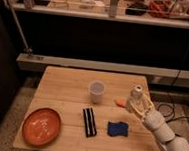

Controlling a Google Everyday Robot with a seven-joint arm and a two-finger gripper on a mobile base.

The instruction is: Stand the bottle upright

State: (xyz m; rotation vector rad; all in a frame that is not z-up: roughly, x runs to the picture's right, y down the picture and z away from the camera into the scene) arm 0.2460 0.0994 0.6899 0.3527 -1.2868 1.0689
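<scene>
Planks of pale wood made up the desk (66,87), which filled the lower middle of the frame. At its right edge was the small pale, whitish-translucent bottle with a round white cap (136,93), upright with the cap on top. The cream-coloured two-finger pincer (137,100) was clasped around it, one finger on each side of the body. The white jointed arm (159,128) ran from there down to the lower right corner. Whether the bottle's base touched the desk could not be told. No label or writing on it could be read.

Left of the bottle, near the centre of the desk, a wide-mouthed translucent white plastic cup (97,92) stood upright, apart from the pincer. Between the two, closer to the bottle, lay a small orange object (119,101) of unclear shape. Towards the front lay a flat black rectangular bar (88,121), and just right of it a crumpled blue sponge-like pad (118,129). A round orange-red plate (42,126) sat at the lower left corner.
</scene>
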